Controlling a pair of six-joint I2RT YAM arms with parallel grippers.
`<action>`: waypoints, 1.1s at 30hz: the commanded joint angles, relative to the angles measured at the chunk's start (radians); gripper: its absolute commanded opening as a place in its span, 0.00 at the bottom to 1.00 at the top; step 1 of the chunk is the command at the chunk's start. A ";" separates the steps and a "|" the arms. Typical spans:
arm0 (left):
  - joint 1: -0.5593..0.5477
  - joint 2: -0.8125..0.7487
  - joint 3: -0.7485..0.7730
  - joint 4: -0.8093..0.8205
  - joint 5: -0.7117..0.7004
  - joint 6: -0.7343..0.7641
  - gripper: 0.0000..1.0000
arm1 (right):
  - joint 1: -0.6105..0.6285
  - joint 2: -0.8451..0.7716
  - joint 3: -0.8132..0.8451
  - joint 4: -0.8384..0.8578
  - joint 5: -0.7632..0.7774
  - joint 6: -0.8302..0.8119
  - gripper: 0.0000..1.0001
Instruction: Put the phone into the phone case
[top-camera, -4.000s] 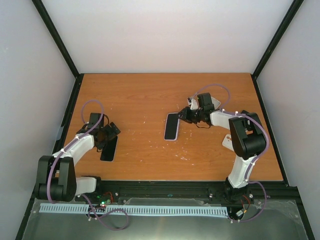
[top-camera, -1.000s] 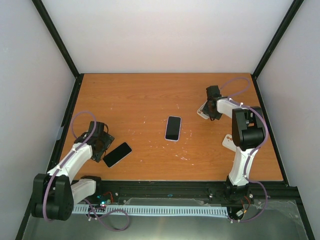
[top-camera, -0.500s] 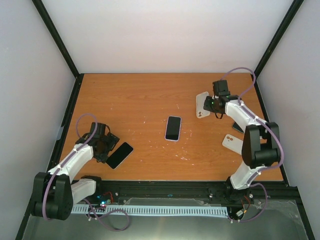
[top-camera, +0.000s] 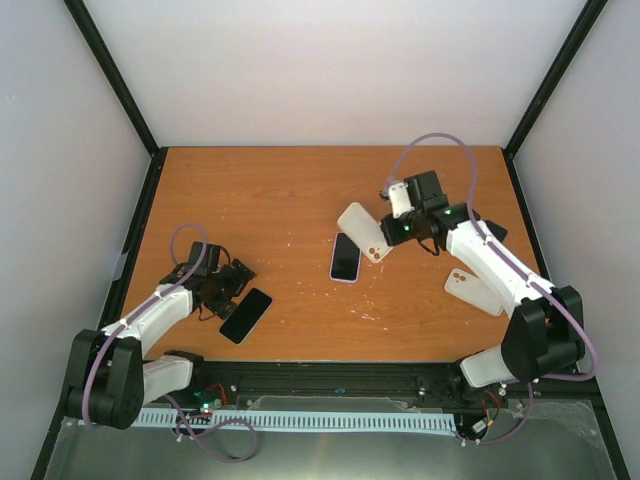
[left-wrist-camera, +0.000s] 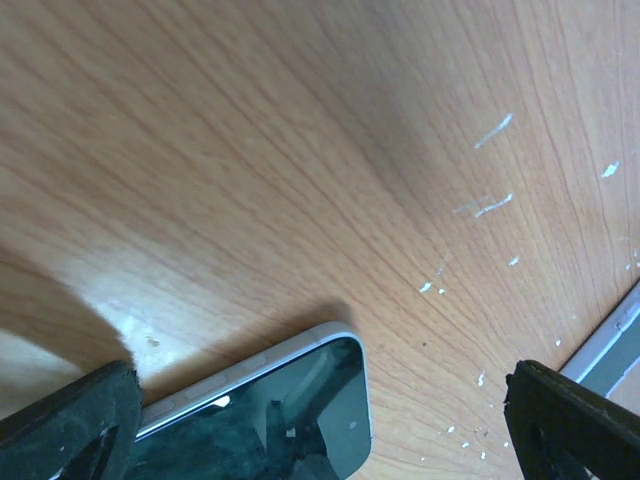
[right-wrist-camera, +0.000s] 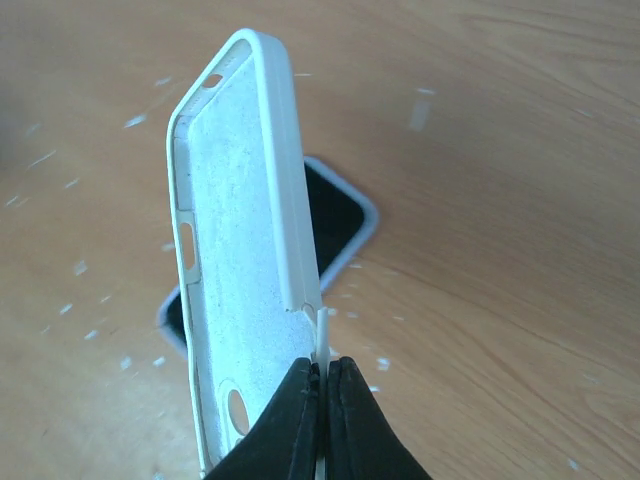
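Note:
A dark-screened phone (top-camera: 346, 257) with a light rim lies flat mid-table. My right gripper (top-camera: 398, 228) is shut on the edge of a white phone case (top-camera: 362, 232) and holds it tilted just above and right of that phone. In the right wrist view the case (right-wrist-camera: 240, 260) stands on edge, its hollow inside facing left, with the fingertips (right-wrist-camera: 322, 385) pinching its wall and the phone (right-wrist-camera: 335, 215) behind it. A second dark phone (top-camera: 246, 315) lies near the left front. My left gripper (top-camera: 228, 285) is open at its far end; the phone's corner (left-wrist-camera: 300, 410) shows between the wide-apart fingers (left-wrist-camera: 60, 425).
Another white case or phone back (top-camera: 472, 290) lies flat at the right, beside the right arm's forearm. Black frame rails (top-camera: 330, 375) run along the table's front and side edges. White scuff marks dot the wooden table (top-camera: 280, 200).
My right arm has swung from the back right toward the centre, carrying the white case to beside the middle phone. My left gripper has shifted slightly right, and the left phone has turned and moved with it.

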 joint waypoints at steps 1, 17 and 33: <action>-0.010 0.008 0.008 0.039 0.064 0.048 0.99 | 0.076 -0.077 -0.031 -0.034 -0.132 -0.251 0.03; -0.010 0.055 0.042 0.020 -0.087 0.225 1.00 | 0.328 -0.013 0.002 -0.294 -0.274 -0.797 0.03; -0.010 0.038 0.033 -0.004 -0.076 0.234 1.00 | 0.472 0.246 0.117 -0.195 -0.040 -0.939 0.46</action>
